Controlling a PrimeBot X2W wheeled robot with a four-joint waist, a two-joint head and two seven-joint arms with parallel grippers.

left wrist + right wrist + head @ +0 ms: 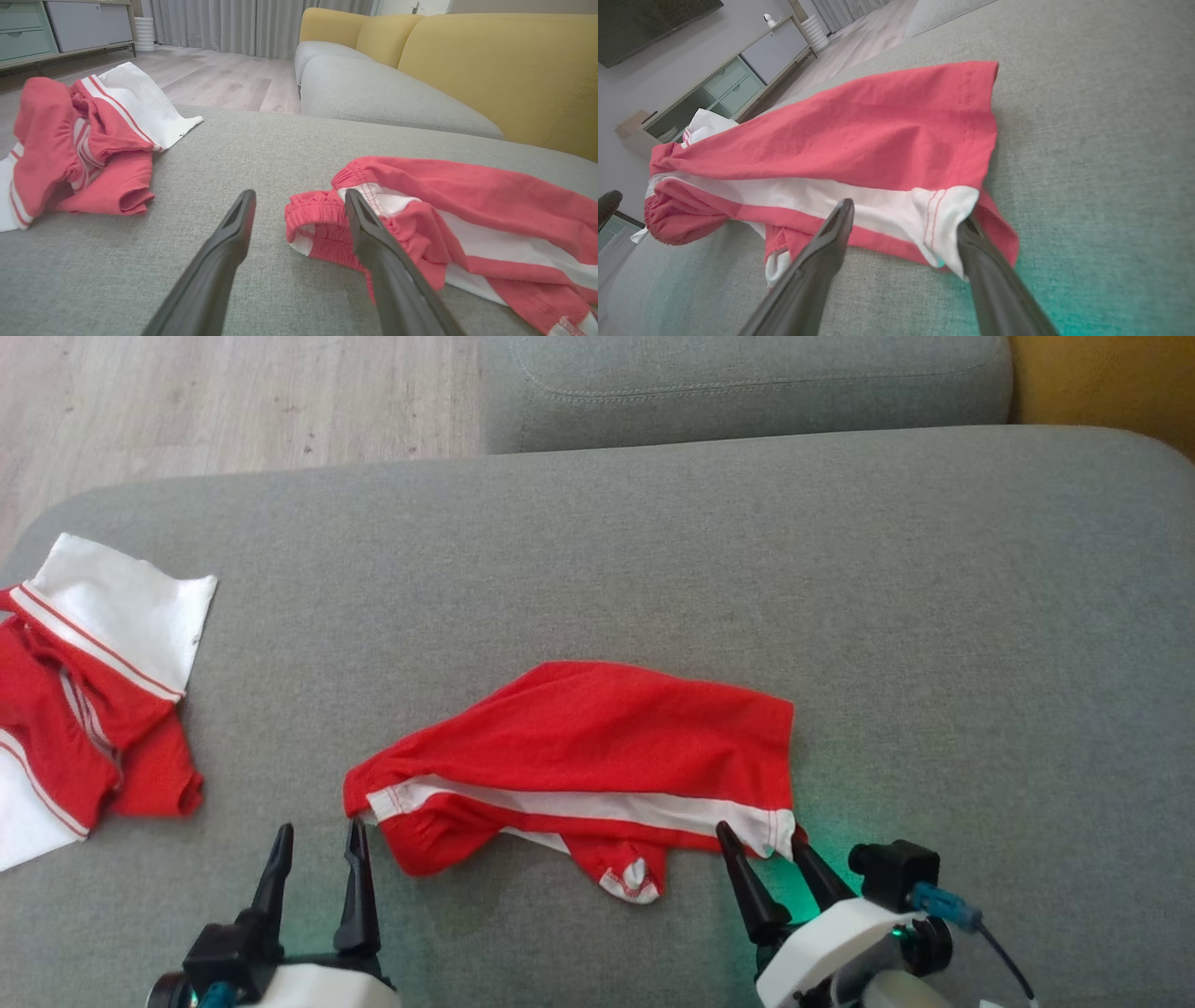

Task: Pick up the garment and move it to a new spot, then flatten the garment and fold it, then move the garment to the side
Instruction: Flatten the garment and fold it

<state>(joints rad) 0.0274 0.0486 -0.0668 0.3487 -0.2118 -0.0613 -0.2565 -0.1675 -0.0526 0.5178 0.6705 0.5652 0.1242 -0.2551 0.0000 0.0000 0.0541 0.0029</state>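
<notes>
The garment [597,737], red shorts with a white side stripe, lies crumpled on the grey sofa seat [653,541]. My left gripper [319,831] stands open at its left end. In the left wrist view the elastic waistband [317,219] sits just inside the right finger of that gripper [299,196]. My right gripper [761,840] is open at the garment's right lower corner. In the right wrist view the white hem corner [943,210] lies between the fingers of this gripper [906,214] and drapes over the right fingertip. Neither gripper is closed on the cloth.
A second red and white garment [84,709] lies bunched at the seat's left edge. Another grey cushion [747,383] sits behind, with wooden floor [233,392] beyond the left rear edge. A yellow backrest [514,70] rises to the right.
</notes>
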